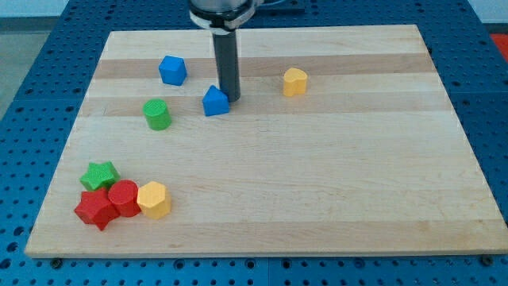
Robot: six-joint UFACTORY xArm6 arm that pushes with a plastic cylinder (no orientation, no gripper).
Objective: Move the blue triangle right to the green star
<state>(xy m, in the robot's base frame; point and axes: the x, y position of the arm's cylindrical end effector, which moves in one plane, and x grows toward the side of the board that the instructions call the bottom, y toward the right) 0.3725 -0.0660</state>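
The blue triangle lies in the upper middle of the wooden board. My tip stands right beside it, on its right side, touching or almost touching. The green star sits far off at the lower left, in a tight cluster with a red star, a red cylinder and a yellow hexagon.
A blue cube lies to the upper left of the triangle. A green cylinder lies to its left. A yellow block lies to the right of my tip. Blue perforated table surrounds the board.
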